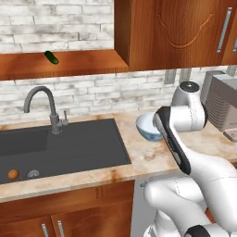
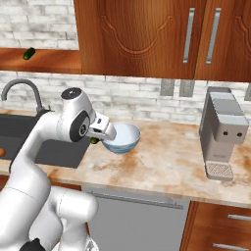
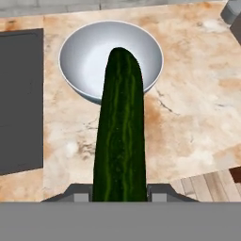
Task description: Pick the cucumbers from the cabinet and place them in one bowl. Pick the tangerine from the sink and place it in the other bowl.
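My gripper (image 3: pixel 120 195) is shut on a dark green cucumber (image 3: pixel 120 136), which hangs above the counter just short of the pale blue bowl (image 3: pixel 94 52). From the right base view the gripper (image 2: pixel 96 139) sits at the left rim of the bowl (image 2: pixel 123 138) with the cucumber (image 2: pixel 93 141) poking out below. A second cucumber (image 1: pixel 51 57) lies on the cabinet's open shelf (image 1: pixel 78 65). The tangerine (image 1: pixel 13 174) rests in the sink (image 1: pixel 69 146) beside the drain. The other bowl is out of view.
A curved grey tap (image 1: pixel 44 106) stands behind the sink. A grey coffee machine (image 2: pixel 223 137) sits on the counter to the right. Bare marbled counter (image 2: pixel 166 162) lies between the bowl and the machine. Cabinet doors (image 2: pixel 147 34) hang overhead.
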### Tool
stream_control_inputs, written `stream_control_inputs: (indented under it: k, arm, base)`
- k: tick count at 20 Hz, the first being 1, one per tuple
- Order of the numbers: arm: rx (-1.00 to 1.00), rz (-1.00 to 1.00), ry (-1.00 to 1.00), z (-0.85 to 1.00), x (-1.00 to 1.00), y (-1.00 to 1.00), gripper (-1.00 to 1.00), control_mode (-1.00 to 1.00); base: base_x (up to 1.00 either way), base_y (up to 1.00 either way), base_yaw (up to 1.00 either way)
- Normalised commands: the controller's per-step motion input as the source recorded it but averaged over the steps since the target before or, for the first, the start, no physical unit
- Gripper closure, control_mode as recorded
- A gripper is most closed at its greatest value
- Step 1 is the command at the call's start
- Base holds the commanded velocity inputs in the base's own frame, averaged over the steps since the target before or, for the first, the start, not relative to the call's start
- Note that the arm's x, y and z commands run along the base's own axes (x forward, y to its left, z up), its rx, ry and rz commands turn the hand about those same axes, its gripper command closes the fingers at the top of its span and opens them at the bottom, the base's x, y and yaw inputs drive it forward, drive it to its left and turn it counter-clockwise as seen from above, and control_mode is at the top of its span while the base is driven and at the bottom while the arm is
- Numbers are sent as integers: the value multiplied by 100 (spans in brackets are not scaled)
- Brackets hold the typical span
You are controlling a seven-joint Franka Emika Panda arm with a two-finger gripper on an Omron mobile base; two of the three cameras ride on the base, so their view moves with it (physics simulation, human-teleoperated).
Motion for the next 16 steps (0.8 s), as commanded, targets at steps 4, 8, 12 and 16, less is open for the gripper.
stream_control_inputs:
  k: [4,8,12,16]
  arm:
    - [0,0,0,-4,10,-9,100,-100]
    - [0,0,-18,-45,6,-5,100,-100]
    - [0,1,-24,-44,30,0,100,-100]
    - [1,1,-15,-9,32,0,100,-100]
  base:
    - [0,0,0]
    - [0,0,0]
    - [0,0,0]
    - [0,0,0]
